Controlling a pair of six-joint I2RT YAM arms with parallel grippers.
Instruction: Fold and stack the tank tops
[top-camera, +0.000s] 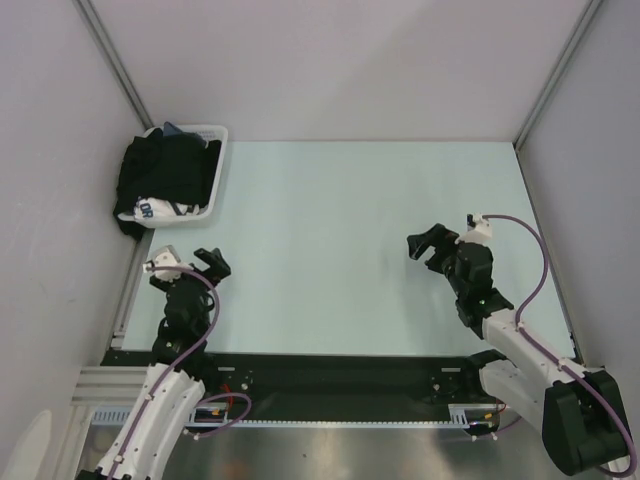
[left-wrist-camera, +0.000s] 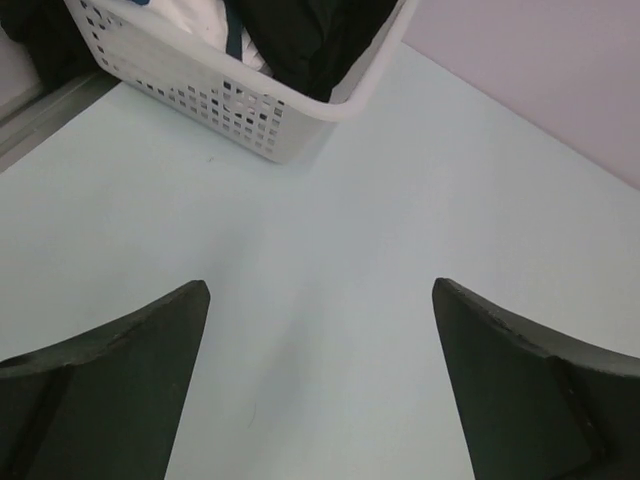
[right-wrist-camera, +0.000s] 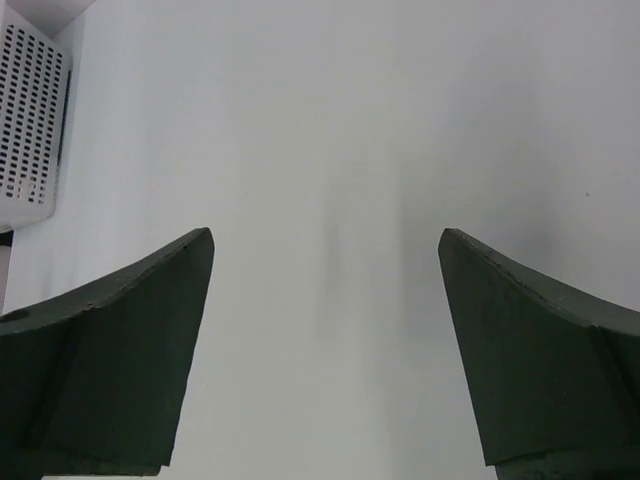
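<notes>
Nothing's been pulled out yet. The tank tops (top-camera: 165, 172) are both bundled in the white basket (top-camera: 219, 165) at the far left corner of the table (top-camera: 350, 240). Mostly the black top (left-wrist-camera: 312, 35) can be made out, heaped high and spilling over the basket's left rim. A bit of blue-grey peeks out at the far end and a pale patch (top-camera: 150, 208) with lettering shows at the near end. Which piece belongs to which top can't really be sorted out from here.

The left gripper (top-camera: 213, 262) is spread as wide as it goes, with nothing between its fingers, hanging over bare table just short of the basket's near end. The right gripper (top-camera: 422, 250) is spread just as wide and equally empty, well apart toward the right side of the table.

What the next move probably turns on: the basket's long axis runs near-to-far along the left edge, and the heap lies straight ahead of the left gripper and a touch to its left. So the first grab is best made by the left arm, reaching forward over the near rim. For the right arm it would be a long reach across.
</notes>
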